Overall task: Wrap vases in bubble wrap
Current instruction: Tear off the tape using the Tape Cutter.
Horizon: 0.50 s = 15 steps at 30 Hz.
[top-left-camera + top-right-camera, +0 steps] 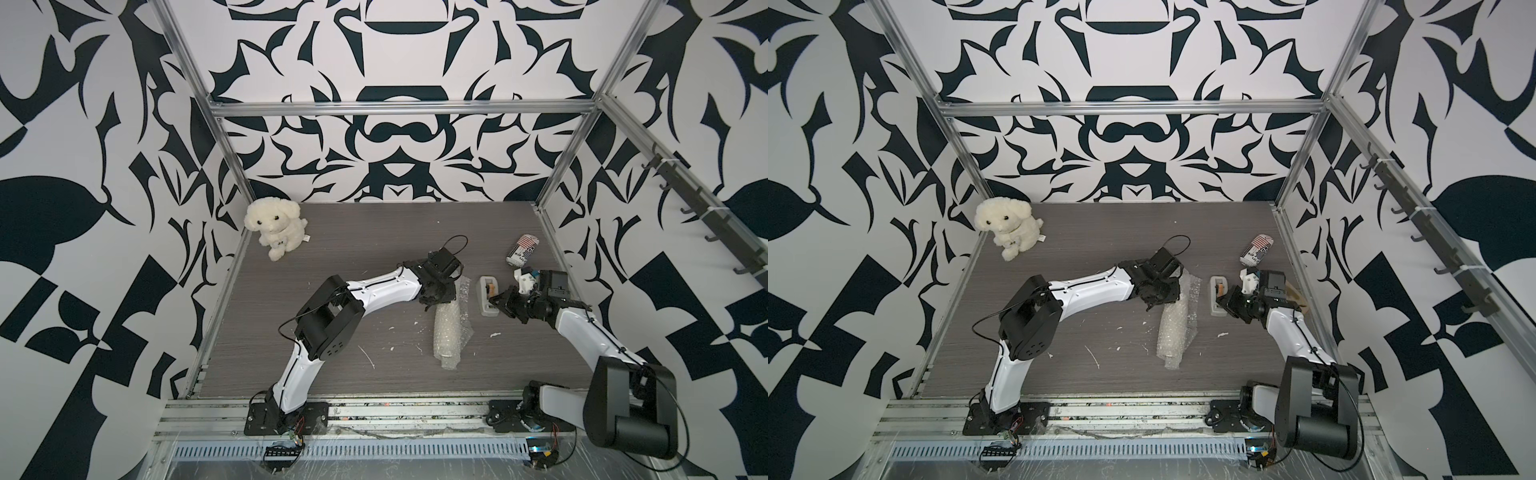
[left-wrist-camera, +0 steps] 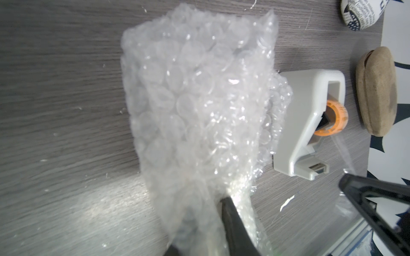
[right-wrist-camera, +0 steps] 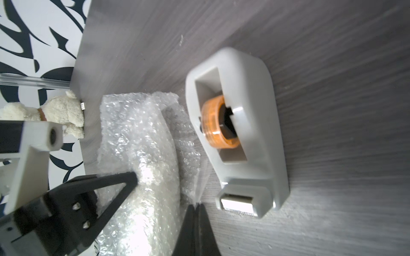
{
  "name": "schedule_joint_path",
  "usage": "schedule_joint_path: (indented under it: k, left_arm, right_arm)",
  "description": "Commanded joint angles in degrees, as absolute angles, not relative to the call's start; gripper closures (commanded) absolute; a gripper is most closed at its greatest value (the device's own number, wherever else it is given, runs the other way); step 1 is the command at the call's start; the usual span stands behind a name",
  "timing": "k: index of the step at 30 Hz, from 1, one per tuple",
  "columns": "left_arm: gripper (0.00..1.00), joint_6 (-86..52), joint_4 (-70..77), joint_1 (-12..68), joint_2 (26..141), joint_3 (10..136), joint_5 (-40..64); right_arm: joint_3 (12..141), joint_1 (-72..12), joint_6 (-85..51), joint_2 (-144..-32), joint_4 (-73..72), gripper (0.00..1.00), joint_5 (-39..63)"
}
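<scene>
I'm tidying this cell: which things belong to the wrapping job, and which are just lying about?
Job: bubble wrap roll, in the left gripper; tape dispenser; tape strip, in the right gripper.
Lying about: plush dog; striped can; brown oval block.

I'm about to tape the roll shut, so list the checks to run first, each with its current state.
1. Grip of the left tool on the bubble wrap roll's end: ok.
2. Grip of the right tool on the tape strip from the tape dispenser: ok.
3. Cover over the vase complete: cannot tell; no ceramic shows through.
4. Seam secured: not ok; a loose flap lies open beside the dispenser.
5. Path clear of the printed can: ok; it lies apart.
</scene>
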State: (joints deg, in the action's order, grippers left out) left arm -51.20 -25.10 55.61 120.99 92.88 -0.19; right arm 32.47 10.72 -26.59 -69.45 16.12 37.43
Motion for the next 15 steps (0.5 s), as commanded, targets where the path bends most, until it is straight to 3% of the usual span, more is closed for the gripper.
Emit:
schedule_joint_path:
  k: [1,15]
  left_arm:
    - [0.80,-51.36,-29.36,55.55,125.33,90.74,-0.59]
    - [0.82,-51.23,-28.57,55.55,124.63,90.44,-0.35]
  right_arm:
    - [31.30,10.26,-27.80,-69.66,19.13,1.00,37.68]
    - [30.78,9.72,-28.98,-73.28,24.44,1.00,24.44]
